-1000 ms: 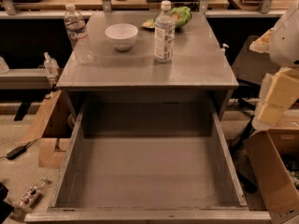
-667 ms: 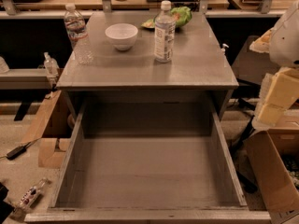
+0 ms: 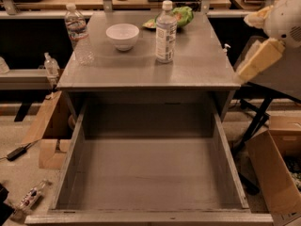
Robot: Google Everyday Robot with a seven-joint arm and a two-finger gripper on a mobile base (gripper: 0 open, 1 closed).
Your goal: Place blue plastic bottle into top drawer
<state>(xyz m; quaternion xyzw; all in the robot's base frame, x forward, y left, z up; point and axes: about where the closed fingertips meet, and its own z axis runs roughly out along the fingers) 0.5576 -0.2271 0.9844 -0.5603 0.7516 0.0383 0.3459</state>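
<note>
The blue plastic bottle [image 3: 165,32] stands upright on the grey cabinet top [image 3: 197,65], right of centre, with a white cap and a pale label. The top drawer [image 3: 150,173] is pulled fully open below the cabinet top, and its flat bottom holds nothing. My gripper [image 3: 257,60] hangs from the white arm [image 3: 284,15] at the right edge of the view. It is beside the cabinet's right front corner, high above the top and well to the right of the bottle. It holds nothing that I can see.
A white bowl [image 3: 122,36] and a taller ribbed clear bottle [image 3: 77,32] stand on the left part of the top. A green bag [image 3: 181,15] lies at the back. Cardboard boxes [image 3: 277,168] sit on the floor at right and left.
The arm and gripper have moved to the left, closer to the cabinet's right edge. The bottle, the bowl and the drawer have not moved.
</note>
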